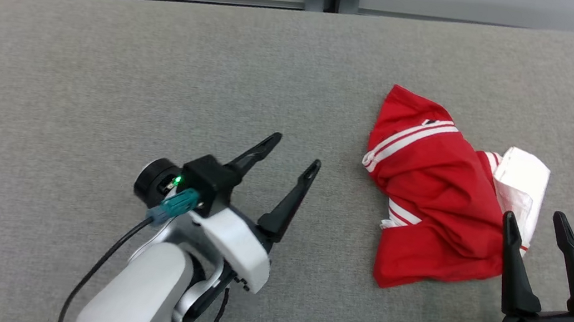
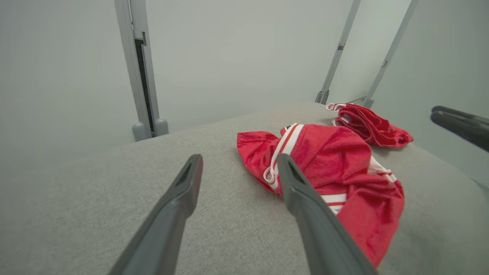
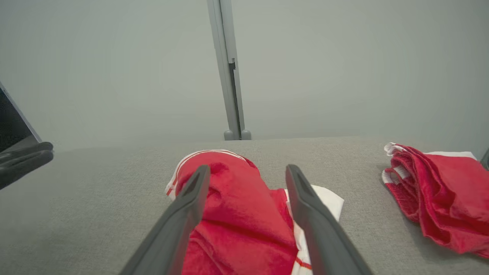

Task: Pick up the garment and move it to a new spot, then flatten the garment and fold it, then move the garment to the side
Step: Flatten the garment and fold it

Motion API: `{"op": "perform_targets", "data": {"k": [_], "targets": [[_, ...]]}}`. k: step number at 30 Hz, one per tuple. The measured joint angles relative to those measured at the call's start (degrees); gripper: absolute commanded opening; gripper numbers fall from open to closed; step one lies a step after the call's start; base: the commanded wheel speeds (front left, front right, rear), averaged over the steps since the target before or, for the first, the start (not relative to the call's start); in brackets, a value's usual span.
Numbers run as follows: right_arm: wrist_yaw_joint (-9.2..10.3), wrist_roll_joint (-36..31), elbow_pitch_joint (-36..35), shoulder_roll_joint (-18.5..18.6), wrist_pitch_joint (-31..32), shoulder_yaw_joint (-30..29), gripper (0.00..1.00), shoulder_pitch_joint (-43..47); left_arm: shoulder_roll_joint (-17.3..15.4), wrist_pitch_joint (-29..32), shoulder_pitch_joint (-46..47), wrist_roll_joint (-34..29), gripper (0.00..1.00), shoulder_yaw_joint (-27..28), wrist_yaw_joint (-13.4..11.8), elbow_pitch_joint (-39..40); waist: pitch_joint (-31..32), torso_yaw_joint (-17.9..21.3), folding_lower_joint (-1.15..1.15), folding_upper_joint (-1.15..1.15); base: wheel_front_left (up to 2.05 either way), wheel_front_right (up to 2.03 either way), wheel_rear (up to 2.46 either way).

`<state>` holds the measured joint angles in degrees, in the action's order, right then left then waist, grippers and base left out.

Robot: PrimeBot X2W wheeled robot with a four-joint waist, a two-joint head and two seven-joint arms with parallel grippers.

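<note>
No text, label, brand, number or sign can be read anywhere. A small dark mark [image 1: 429, 122] sits on the red garment [image 1: 429, 186] just beside its white stripes [image 1: 413, 137], too small to make out

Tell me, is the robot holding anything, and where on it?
Nothing is held. The left gripper and right gripper are both open; the red garment lies loose on the grey surface.

Left pincer [image 2: 240, 160] held spread wide over grey fabric worktop [image 2: 114, 198], crumpled red garment with white stripes [image 2: 336, 160] partly hidden behind one finger, second red garment [image 2: 370, 124] bunched farther back, right pincer [image 2: 435, 114] glimpsed at the edge.
</note>
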<state>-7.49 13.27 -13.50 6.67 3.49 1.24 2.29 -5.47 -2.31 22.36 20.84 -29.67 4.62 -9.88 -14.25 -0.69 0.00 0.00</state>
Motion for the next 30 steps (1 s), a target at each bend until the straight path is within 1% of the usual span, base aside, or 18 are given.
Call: {"op": "perform_targets", "data": {"k": [5,9,14,15,16,17,20,24,27,30], "targets": [[0.00,0.38,1.47,-0.64,-1.36,1.66,1.00,-1.81,1.72,3.07,6.96,1.60,1.00,-4.50,1.61,-8.08,-2.64,4.31,0.00,0.00,0.00,0.00,0.00],[0.00,0.79,2.86,-1.12,-2.74,2.18,1.00,-2.36,2.00,4.36,11.26,3.50,1.00,-5.52,2.23,-16.66,-4.45,7.97,0.00,0.00,0.00,0.00,0.00],[0.00,1.19,4.31,-1.70,-4.07,2.25,1.00,-2.66,2.36,3.94,15.61,6.14,1.00,-6.61,2.47,-25.08,-6.26,11.47,0.00,0.00,0.00,0.00,0.00],[0.00,1.33,4.60,-1.80,-4.21,2.35,1.00,-2.81,2.35,3.70,16.42,6.67,0.73,-6.95,2.49,-26.46,-6.55,11.96,0.00,0.00,0.00,0.00,0.00],[0.00,1.36,4.83,-1.88,-4.57,2.43,1.00,-2.96,2.36,2.72,17.03,7.68,0.27,-7.11,2.65,-27.42,-6.82,12.35,0.00,0.00,0.00,0.00,0.00],[0.00,1.41,5.03,-1.96,-4.67,2.43,1.00,-3.12,2.43,2.08,17.78,8.16,0.00,-7.47,2.65,-28.48,-7.06,12.66,0.00,0.00,0.00,0.00,0.00],[0.00,1.60,5.46,-2.20,-5.22,2.49,1.00,-3.52,2.48,-0.32,19.51,9.25,0.00,-8.36,2.80,-30.76,-7.38,13.16,0.00,0.00,0.00,0.00,0.00],[0.00,1.76,6.03,-2.46,-5.79,1.90,1.00,-3.48,2.26,-4.13,20.13,10.54,0.00,-8.98,2.80,-30.54,-6.78,12.78,0.00,0.00,0.00,0.00,0.00],[0.00,2.10,6.36,-2.60,-5.97,1.20,1.00,-3.31,0.93,-6.98,19.94,10.40,0.00,-8.61,2.54,-27.05,-6.02,11.89,0.00,0.00,0.00,0.00,0.00],[0.00,2.18,6.34,-2.72,-5.98,0.51,1.00,-2.65,-1.08,-8.67,17.75,9.43,0.00,-8.10,0.29,-19.82,-5.14,10.43,0.00,0.00,0.00,0.00,0.00]]}}
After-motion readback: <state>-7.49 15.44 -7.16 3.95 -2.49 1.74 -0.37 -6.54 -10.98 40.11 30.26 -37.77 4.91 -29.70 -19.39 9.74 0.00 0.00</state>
